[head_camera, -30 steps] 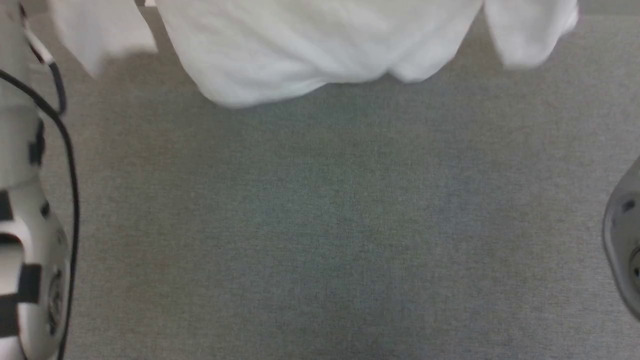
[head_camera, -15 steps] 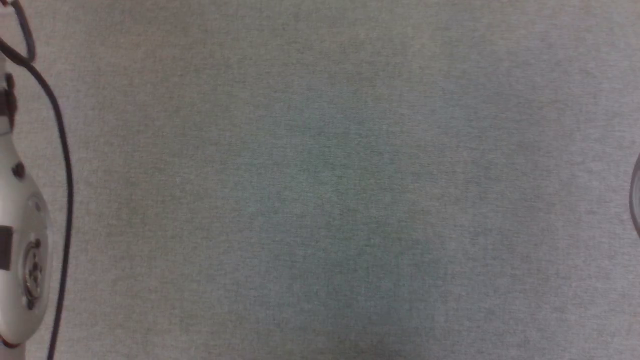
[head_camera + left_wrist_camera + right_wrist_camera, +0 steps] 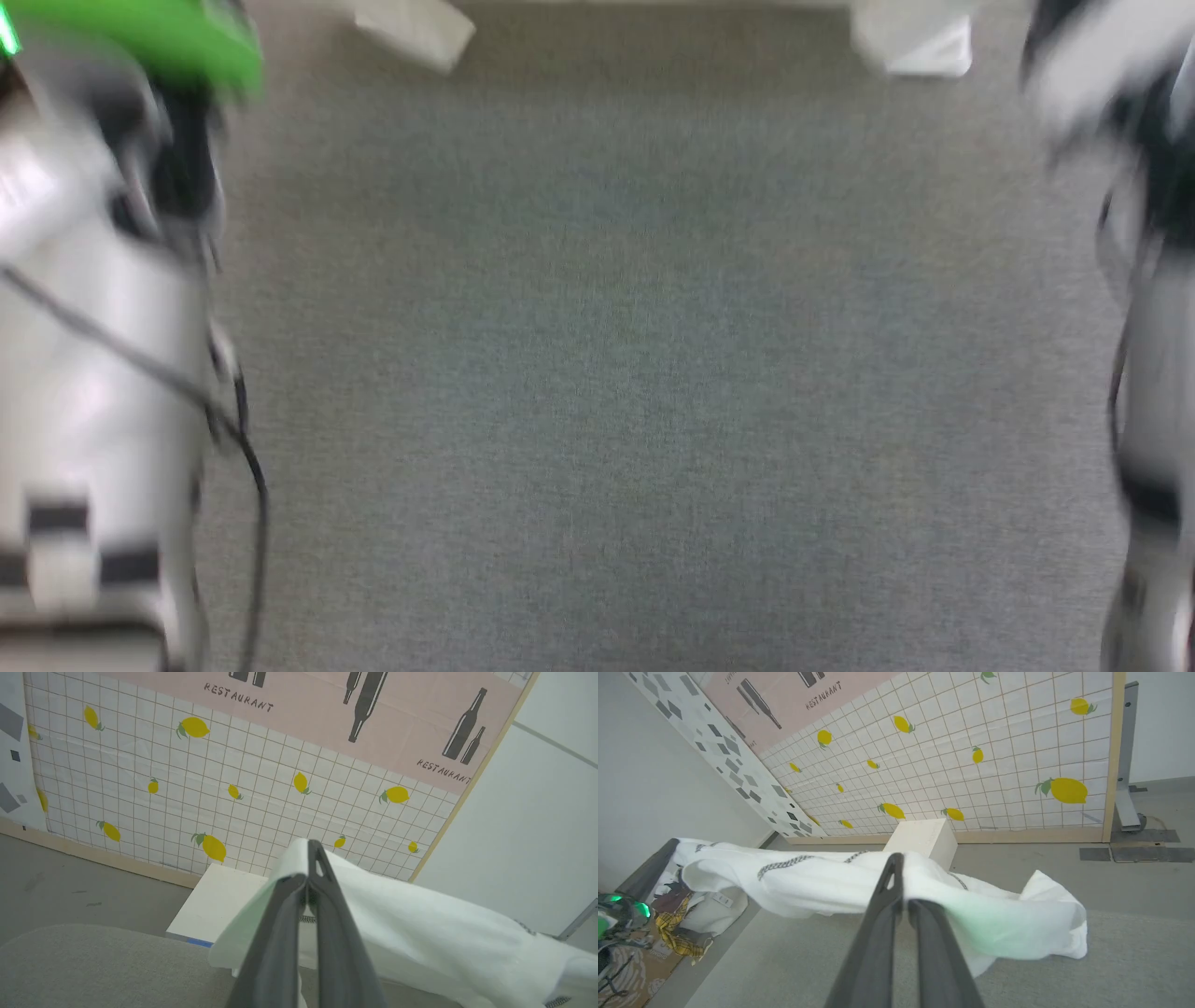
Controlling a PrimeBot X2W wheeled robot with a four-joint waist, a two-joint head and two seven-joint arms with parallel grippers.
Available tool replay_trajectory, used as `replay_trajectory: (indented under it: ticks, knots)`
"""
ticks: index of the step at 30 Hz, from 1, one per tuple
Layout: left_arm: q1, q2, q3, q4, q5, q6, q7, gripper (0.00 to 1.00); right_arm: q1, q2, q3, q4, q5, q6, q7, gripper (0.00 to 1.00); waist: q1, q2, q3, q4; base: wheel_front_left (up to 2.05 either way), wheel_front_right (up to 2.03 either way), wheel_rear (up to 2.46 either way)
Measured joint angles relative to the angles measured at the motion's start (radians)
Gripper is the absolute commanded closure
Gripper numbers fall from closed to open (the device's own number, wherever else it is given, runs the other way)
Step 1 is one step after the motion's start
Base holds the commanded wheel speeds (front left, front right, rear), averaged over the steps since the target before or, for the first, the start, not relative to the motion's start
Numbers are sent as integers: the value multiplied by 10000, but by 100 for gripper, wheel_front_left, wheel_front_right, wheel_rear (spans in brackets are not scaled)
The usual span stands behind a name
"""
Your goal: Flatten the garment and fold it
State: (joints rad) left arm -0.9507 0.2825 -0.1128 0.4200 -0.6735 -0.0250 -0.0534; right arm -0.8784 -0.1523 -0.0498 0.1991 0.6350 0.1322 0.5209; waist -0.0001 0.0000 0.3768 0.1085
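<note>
Left jaws: shut tight on one end of the shirt point(image 3: 420, 924).
Right jaws: clamped on the opposite end.
Shirt: held stretched sideways between both arms, above the surface point(image 3: 653, 373), apparently sagging mid-span.

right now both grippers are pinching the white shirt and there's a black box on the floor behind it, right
The box is white, not black; the right wrist view shows it. The rest holds: the left gripper and the right gripper are both shut on the white shirt.
</note>
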Motion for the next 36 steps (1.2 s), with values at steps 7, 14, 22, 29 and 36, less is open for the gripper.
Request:
replay_trajectory:
  ticks: [7,14,22,29,36]
  knots:
    - [5363,-65,347,-3093,-282,1434,562,100,5182,105,-253,-2606,132,4,451,100,0,0,-1085,-34,0,0,0]
    - [9168,-453,234,-4635,-497,2560,1342,100,8315,500,-719,-3375,-677,8,832,100,-1,0,-1876,-5,0,0,0]
    - [10734,-401,-337,-4063,-351,3292,2441,100,10203,640,-667,-3377,-1653,8,1906,100,-1,0,-2443,85,0,0,0]
    - [11229,-159,-520,-3626,-123,3929,3269,100,11071,385,-249,-3547,-2117,10,3269,100,-1,0,-2711,78,0,0,0]
    - [11283,-140,-372,-3513,-399,3962,3425,0,11359,491,-178,-3733,-2104,8,3754,96,0,0,-2786,18,0,0,0]
